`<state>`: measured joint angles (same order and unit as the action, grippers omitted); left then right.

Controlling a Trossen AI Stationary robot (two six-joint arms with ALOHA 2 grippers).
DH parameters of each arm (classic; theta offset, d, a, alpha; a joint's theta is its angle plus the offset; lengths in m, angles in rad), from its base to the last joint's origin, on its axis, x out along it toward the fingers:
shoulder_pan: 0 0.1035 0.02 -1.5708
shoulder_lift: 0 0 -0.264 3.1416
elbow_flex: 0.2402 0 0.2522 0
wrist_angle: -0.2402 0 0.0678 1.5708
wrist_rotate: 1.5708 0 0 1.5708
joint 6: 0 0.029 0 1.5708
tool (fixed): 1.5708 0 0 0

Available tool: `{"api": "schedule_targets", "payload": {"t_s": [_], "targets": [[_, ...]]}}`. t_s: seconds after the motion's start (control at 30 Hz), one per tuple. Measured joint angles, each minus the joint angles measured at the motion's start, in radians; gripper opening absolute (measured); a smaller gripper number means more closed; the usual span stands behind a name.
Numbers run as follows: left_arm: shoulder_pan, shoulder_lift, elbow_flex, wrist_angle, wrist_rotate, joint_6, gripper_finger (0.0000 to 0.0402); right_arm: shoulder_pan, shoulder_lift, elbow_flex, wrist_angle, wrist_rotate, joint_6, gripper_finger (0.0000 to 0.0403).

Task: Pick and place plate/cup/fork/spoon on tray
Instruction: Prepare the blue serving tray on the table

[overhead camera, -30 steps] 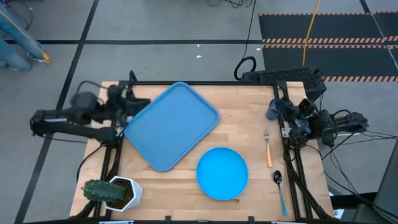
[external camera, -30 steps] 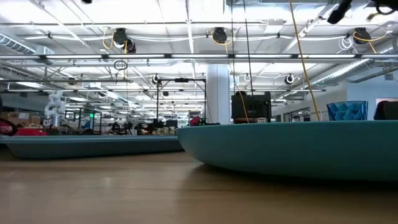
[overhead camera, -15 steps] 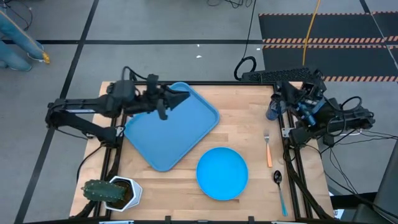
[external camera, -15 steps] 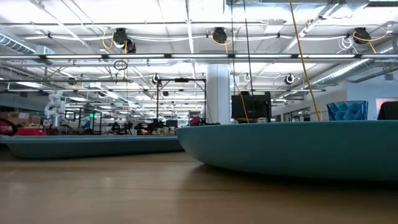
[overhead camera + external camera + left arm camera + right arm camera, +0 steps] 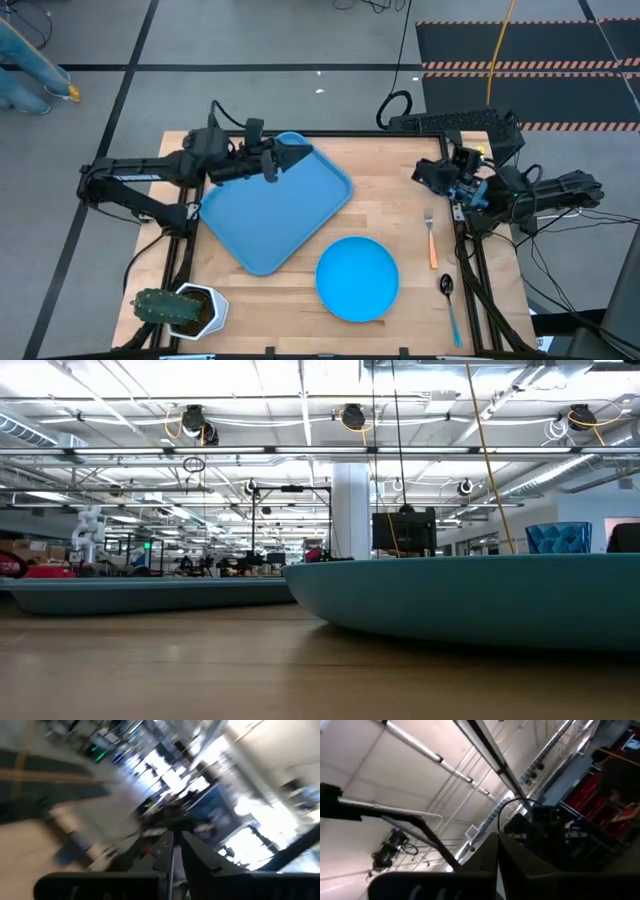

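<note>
One tray (image 5: 272,203), plate (image 5: 357,278), fork (image 5: 431,240), spoon (image 5: 450,305); both grippers seemingly closed, empty.

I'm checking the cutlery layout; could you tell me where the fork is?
In the high view, the fork lies on the table's right side, between the plate and the right edge, just above the spoon.

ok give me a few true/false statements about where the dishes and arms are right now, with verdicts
1. The plate lies on the tray. False: it lies on the bare table, beside the tray.
2. The fork and spoon lie near the table's right edge. True.
3. The left end effector is over the tray's far corner. True.
4. The right end effector is holding the fork. False: it is beyond the fork, with nothing seen in its closed fingers.
5. A potted cactus stands at the near left corner. True.
</note>
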<state>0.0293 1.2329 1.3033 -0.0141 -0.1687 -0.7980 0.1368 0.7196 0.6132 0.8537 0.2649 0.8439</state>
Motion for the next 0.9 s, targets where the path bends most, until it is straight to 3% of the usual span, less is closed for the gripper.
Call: {"api": "schedule_targets", "payload": {"t_s": [0.13, 0.23, 0.3, 0.37, 0.6, 0.8, 0.9], "targets": [[0.044, -0.079, 0.0, -0.459, -0.024, -0.102, 0.0037, 0.0, 0.001, -0.01, 0.026, 0.095, 0.0, 0.0004], [0.076, -0.104, -0.001, -0.798, -0.033, -0.286, 0.0037, -0.001, 0.008, -0.011, 0.049, 0.216, -0.047, 0.0004], [0.087, -0.117, -0.002, -0.942, -0.011, -0.414, 0.0037, -0.001, 0.029, -0.011, 0.071, 0.324, -0.052, 0.0004], [0.093, -0.13, -0.002, -1.039, 0.004, -0.437, 0.0037, -0.007, 0.057, -0.009, 0.079, 0.378, -0.056, 0.0004], [0.108, -0.113, 0.0, -1.106, -0.057, -0.121, 0.0049, -0.057, 0.271, 0.148, 0.027, 0.301, -0.088, 0.0006], [0.161, -0.064, 0.0, -1.179, 0.031, 0.158, 0.0136, -0.08, 0.452, 0.415, -0.232, 0.198, -0.132, 0.005], [0.174, -0.02, 0.0, -1.29, -0.022, 0.286, 0.0188, -0.084, 0.504, 0.539, -0.413, 0.124, -0.159, 0.0086]]}}
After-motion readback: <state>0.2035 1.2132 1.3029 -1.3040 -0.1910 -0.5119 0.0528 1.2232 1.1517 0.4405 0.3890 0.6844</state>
